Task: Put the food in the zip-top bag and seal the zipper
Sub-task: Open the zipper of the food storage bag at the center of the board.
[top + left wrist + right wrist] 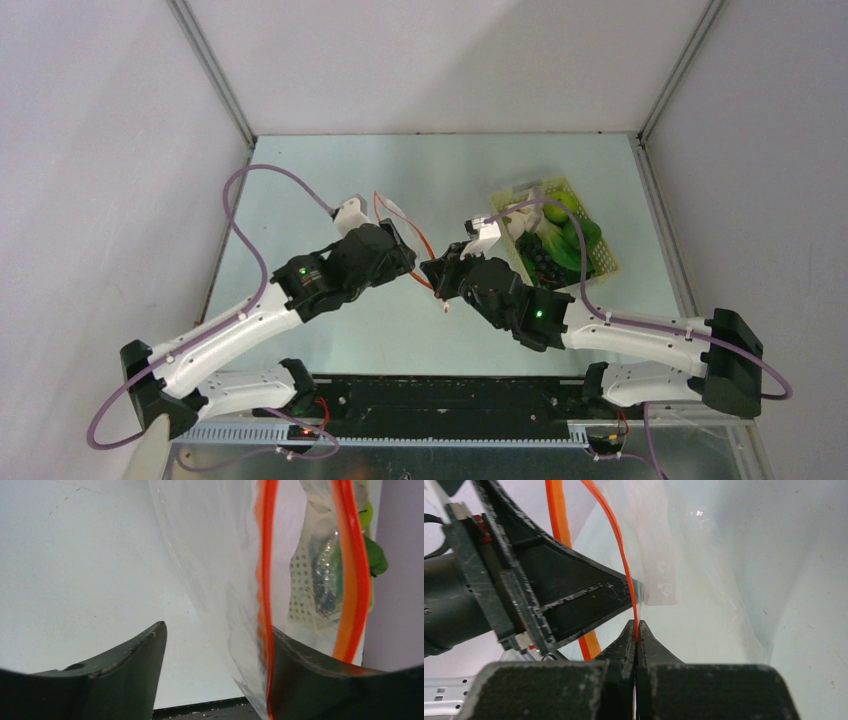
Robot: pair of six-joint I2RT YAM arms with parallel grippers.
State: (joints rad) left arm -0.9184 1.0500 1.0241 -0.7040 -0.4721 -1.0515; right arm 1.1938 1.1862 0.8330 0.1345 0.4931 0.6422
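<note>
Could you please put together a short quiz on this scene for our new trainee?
1. True or false: the right hand is shut on the zipper of the zip-top bag.
2. Fill in: the jaws of the left hand stand ____.
3. Where is the food? A: inside the zip-top bag. B: in the yellow basket. C: in the left hand.
Key: 1 true; 2 open; 3 B.
</note>
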